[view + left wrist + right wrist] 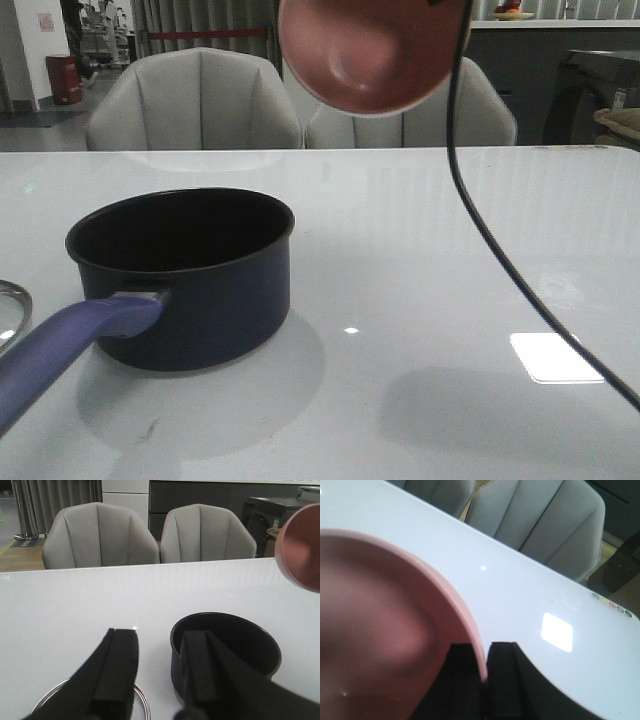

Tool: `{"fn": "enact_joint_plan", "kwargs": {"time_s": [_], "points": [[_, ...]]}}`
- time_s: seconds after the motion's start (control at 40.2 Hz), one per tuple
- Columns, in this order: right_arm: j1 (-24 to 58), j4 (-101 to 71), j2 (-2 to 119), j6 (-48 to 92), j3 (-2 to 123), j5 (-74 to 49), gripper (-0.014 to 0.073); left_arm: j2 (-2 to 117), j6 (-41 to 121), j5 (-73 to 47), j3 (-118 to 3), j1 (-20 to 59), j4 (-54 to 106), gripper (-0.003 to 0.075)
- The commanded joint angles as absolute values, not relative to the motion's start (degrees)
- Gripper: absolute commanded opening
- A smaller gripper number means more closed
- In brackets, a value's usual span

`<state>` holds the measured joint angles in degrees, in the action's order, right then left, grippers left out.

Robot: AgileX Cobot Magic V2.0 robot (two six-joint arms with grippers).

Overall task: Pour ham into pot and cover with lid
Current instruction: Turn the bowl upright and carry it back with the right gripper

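Pinched between my right gripper's (482, 667) dark fingers (462, 675) is the rim of the pink bowl (385, 640), one finger inside the wall and one outside, clenched on it; the bowl's hollow fills the left half of the right wrist frame and I can make out no ham in it. From the front, that bowl (370, 50) hangs at the top centre of the frame, tipped so its inside faces the camera, well above the white table (450, 260), with a black cable (480, 220) trailing from it down to the lower right. My left gripper (157, 675) is released, its two black fingers (117, 670) spread apart and holding nothing, low over the table. Between and just under them, at the bottom left of the left wrist frame, curves the steel rim of the lid (142, 702); in the front view only a sliver of it (12, 310) shows at the left edge. Just beyond my left fingers stands the pot (185, 275), upright in the left half of the front frame, its dark inside showing nothing I can tell, its purplish-blue handle (70, 345) reaching toward the lower left corner. Two grey chairs (195, 100) stand behind the table's far edge.
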<state>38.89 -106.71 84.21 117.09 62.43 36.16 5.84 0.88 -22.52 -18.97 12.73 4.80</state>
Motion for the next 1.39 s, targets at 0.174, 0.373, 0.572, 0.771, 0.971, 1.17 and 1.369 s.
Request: {"fn": "enact_joint_plan", "kwargs": {"time_s": [0.174, 0.373, 0.572, 0.771, 0.971, 1.17, 1.369], "points": [[38.52, -107.83, 80.14, 111.64, 56.29, 32.94, 0.0137, 6.59, 0.91, -17.90, -20.62, 13.15, 5.85, 0.0281], [38.52, -107.83, 77.60, 109.11, 54.10, 32.29, 0.0137, 6.59, 0.91, -17.90, -20.62, 13.15, 5.85, 0.0281], [38.52, -107.83, 75.81, 108.23, 54.10, 32.16, 0.0137, 6.59, 0.91, -17.90, -20.62, 13.15, 5.85, 0.0281], [38.52, -107.83, 74.39, 106.43, 54.10, 32.14, 0.0137, 6.59, 0.91, -17.90, -20.62, 13.15, 5.85, 0.0281], [37.00, -107.83, 73.97, 100.90, 54.10, 30.12, 0.0137, 6.59, 0.91, -17.90, -20.62, 13.15, 5.85, 0.0281], [33.37, -104.27, 72.31, 85.56, 50.99, 20.23, 0.0137, 6.59, 0.91, -17.90, -20.62, 13.15, 5.85, 0.0281], [25.26, -87.60, 71.48, 63.10, 46.33, 4.20, 0.0137, 6.59, 0.91, -17.90, -20.62, 13.15, 5.85, 0.0281]]}}
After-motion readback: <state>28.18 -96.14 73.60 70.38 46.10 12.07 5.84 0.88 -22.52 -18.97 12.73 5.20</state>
